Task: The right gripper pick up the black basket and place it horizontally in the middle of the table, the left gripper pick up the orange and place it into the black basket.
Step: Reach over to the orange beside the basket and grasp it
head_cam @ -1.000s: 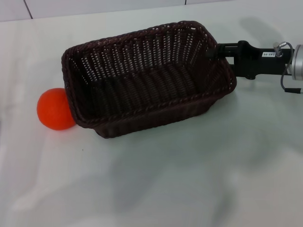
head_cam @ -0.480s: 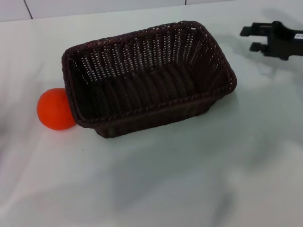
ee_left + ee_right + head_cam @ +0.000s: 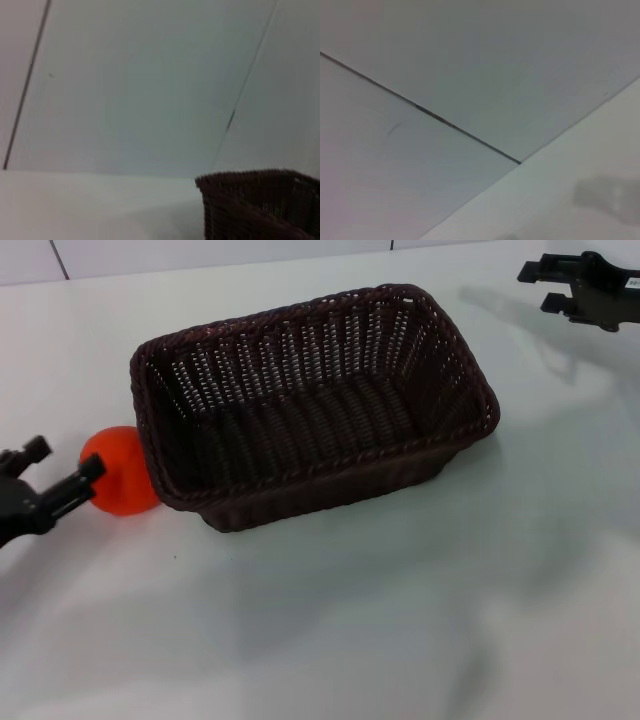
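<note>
Glossy white tabletop (image 3: 400, 620), woven black basket (image 3: 310, 405) sitting mid-table.
Round orange (image 3: 115, 472) at its left end; left gripper (image 3: 62, 472) jaws wide beside it, right gripper (image 3: 545, 288) jaws apart, cut off.

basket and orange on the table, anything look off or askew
The dark woven wicker basket sits skewed on the glossy white table, upright and undamaged. The small round orange presses against its left end. Left gripper open beside the orange; right gripper open, well clear.

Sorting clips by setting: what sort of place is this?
Probably a lab test bench: a bare white table against a white panelled wall, holding only a wicker basket and an orange.
</note>
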You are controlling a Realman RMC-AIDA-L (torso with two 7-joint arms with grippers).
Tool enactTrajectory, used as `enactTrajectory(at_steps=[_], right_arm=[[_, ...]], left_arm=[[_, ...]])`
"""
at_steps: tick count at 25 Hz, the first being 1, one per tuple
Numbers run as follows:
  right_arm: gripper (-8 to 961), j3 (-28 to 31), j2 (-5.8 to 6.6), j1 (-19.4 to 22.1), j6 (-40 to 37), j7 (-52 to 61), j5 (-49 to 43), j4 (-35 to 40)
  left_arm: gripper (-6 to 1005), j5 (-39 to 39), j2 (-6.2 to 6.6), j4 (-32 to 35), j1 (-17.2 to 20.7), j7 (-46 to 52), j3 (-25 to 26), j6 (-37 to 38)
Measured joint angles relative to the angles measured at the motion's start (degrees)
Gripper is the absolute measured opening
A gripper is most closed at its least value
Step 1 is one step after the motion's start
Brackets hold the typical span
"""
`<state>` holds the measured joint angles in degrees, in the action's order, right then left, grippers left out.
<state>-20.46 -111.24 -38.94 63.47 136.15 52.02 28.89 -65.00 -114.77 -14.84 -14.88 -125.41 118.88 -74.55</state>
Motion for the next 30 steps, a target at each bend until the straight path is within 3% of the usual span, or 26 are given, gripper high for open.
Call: enactTrajectory(at_steps=[10, 18, 30], right_arm=[[666, -0.1, -0.54, -0.4, -0.2, -1.6, 2.4, -0.5], [664, -0.2, -0.78, -0.3, -0.3, -2.3, 2.8, -0.6], [661, 0.0, -1.21, -0.2, -0.7, -2.7, 2.8, -0.7]], left_arm=[[910, -2.4, -0.40, 0.0, -2.1, 0.3, -0.7, 5.0], [486, -5.1, -0.45, -0.1, -3.2, 0.2, -0.6, 6.7], [298, -5.1, -0.85, -1.9, -2.0, 0.0, 0.1, 4.9]])
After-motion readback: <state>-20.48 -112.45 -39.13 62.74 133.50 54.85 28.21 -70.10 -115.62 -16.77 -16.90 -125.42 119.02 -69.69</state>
